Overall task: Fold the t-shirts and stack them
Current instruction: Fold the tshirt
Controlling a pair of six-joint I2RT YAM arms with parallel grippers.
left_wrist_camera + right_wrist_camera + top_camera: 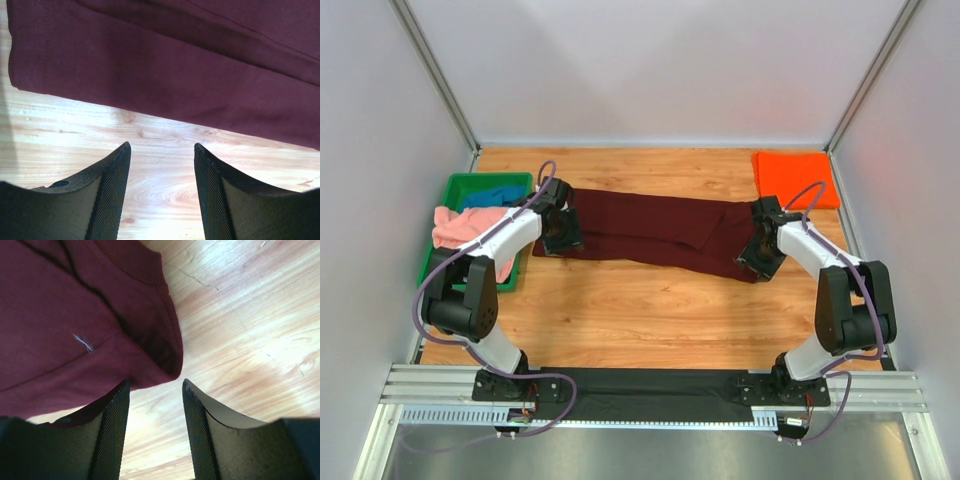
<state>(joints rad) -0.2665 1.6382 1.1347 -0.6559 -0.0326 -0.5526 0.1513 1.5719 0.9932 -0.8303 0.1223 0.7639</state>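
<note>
The maroon t-shirt [650, 232] lay folded into a long band across the middle of the table [650, 310], one gripper at each end.

Left gripper [160, 147]: jaws stood apart and gripped nothing. Bare wood showed between the fingers. The shirt's near folded edge [175, 75] lay just beyond the fingertips, clear of them.

Right gripper [155, 382]: jaws stood apart and gripped nothing. The shirt's corner [75, 315] lay just ahead of the gap, reaching one fingertip; contact could not be confirmed.

The orange t-shirt [796, 178] lay folded at the far right corner. The pink t-shirt [460, 226] and blue t-shirt [490, 195] lay in the green tray [432, 262].
</note>
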